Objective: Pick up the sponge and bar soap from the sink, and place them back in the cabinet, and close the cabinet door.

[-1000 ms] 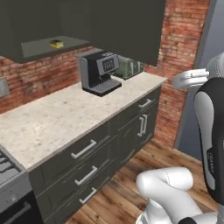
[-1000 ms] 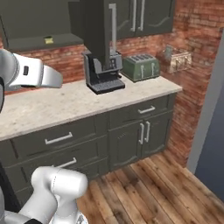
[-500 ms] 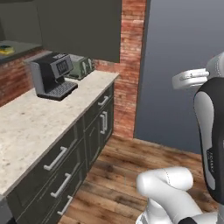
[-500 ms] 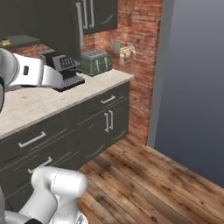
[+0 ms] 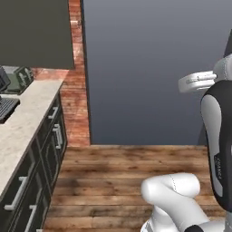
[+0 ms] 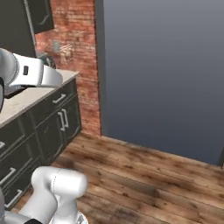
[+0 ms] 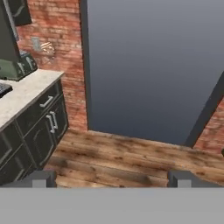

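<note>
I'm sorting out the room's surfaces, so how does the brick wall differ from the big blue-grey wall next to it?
The brick wall is red-brown and patterned with mortar lines; the blue-grey wall is smooth and plain. The brick wall is a narrow strip behind the speckled counter, while the blue-grey wall spans far wider. The brick wall carries a small fixture; the blue-grey wall is bare. Both rise from the wooden floor.

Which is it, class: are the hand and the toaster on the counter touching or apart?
Apart. In the hand view the hand hangs open over wooden floor, its fingertips far from the green toaster on the counter.
</note>
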